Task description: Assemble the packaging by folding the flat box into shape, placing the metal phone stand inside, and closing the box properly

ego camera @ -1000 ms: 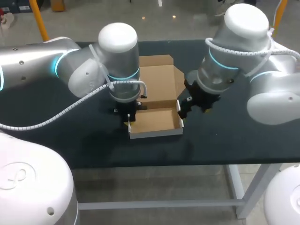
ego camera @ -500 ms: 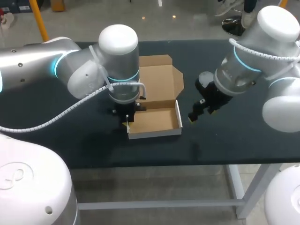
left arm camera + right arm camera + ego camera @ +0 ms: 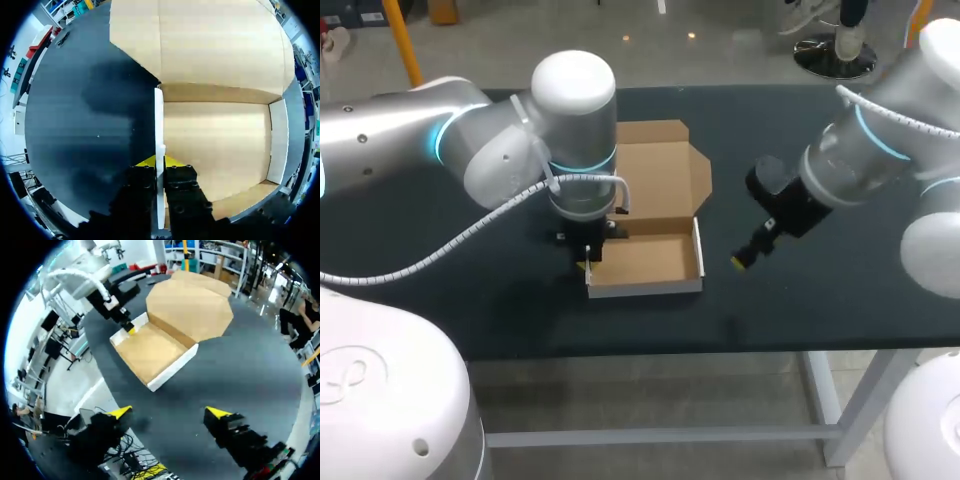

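– Starting from the right end effector (image 3: 170, 412), what has been altered in the last second?

– It has been drawn back from the box (image 3: 645, 258), whose right wall (image 3: 698, 245) it was touching a second ago. It is now held released, fingers spread wide with nothing between them. The box is left well apart from it, ahead and off toward the other arm.

– And the left end effector (image 3: 160, 162)?

– No change is seen there. It is kept clenched on the left wall (image 3: 158, 120), which is gripped from both sides and held upright. The box floor lies just beside it, and the lid (image 3: 660, 170) is spread open on the bench (image 3: 470, 300) beyond.

– What is meant by that for the task?

– The tray is judged to be folded into shape, its walls raised. With the right arm freed, fetching the metal phone stand is judged the likely next step. The stand is not seen in any view, and the lid is not yet closed.

– Can any brand, label or writing be read?

– None can be read. Plain brown card is shown inside and white outside.
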### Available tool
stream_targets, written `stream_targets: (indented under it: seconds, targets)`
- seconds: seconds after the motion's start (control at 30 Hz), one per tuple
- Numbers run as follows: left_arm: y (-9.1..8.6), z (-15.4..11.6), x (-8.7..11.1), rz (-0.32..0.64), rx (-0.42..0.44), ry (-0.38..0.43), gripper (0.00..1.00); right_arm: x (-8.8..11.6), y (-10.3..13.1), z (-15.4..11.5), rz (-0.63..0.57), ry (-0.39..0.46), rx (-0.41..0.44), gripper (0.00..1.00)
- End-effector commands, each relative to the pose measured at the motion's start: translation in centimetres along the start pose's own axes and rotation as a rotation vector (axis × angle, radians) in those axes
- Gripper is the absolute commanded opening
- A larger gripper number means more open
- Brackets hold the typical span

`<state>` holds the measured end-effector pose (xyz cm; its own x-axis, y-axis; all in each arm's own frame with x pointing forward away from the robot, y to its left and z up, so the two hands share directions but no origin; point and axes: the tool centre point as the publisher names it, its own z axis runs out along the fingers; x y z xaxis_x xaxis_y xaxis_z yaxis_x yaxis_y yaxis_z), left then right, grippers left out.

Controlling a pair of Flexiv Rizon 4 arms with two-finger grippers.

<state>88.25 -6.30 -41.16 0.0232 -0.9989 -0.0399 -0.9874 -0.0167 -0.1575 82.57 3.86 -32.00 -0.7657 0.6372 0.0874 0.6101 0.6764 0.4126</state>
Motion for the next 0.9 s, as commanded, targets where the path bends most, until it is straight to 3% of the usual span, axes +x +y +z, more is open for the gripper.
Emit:
stream_targets:
  seconds: [0.03,0.2,0.47,0.7,0.9]
  targets:
    - [0.0,0.4,-0.1,0.002,-0.002,-0.06,0.0,0.1,-3.4,-2.7,-0.173,0.077,-0.116,1.0]
    - [-0.1,0.9,-0.4,-0.021,0.031,-0.149,0.0,0.2,-4.0,-3.2,-0.204,0.077,-0.129,1.0]
    - [-0.2,1.3,-0.9,-0.025,0.053,-0.211,0.0,0.6,-4.1,-3.3,-0.239,0.076,-0.137,1.0]
    - [-0.6,1.8,-1.6,-0.037,0.093,-0.334,0.0,1.1,-4.0,-3.1,-0.251,0.074,-0.128,1.0]
    - [-0.8,2.0,-2.0,-0.042,0.099,-0.368,0.0,1.3,-3.8,-3.0,-0.255,0.076,-0.124,1.0]
